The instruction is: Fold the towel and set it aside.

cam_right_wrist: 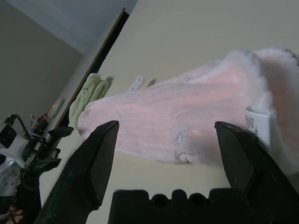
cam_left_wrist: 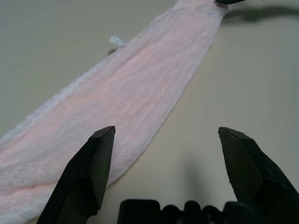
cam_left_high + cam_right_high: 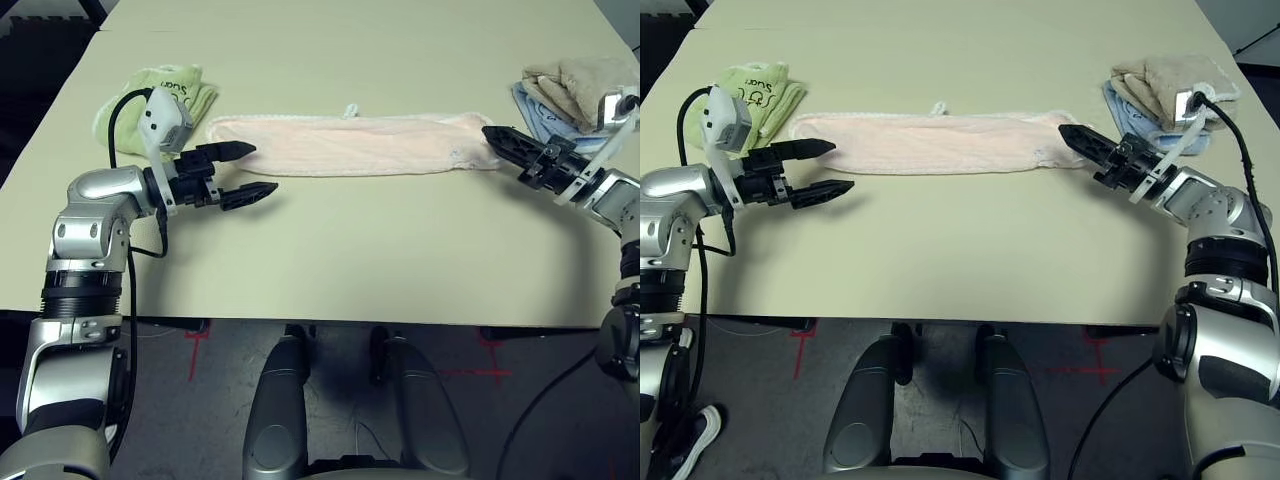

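Note:
The pale pink towel (image 3: 350, 143) lies across the middle of the table as a long narrow strip, folded lengthwise, with a white loop (image 3: 351, 109) at its far edge and a small white tag (image 1: 257, 125) at its right end. My left gripper (image 3: 248, 172) hovers open at the strip's left end, its upper finger over the towel's corner. At the strip's right end my right gripper (image 3: 1070, 136) is open, its fingertips at the edge of the cloth. Neither holds anything.
A light green towel with printed lettering (image 3: 165, 95) lies bunched at the far left, behind my left gripper. A beige towel (image 3: 1170, 75) on a light blue one (image 3: 1135, 112) is stacked at the far right. The near half of the table (image 3: 380, 250) is bare.

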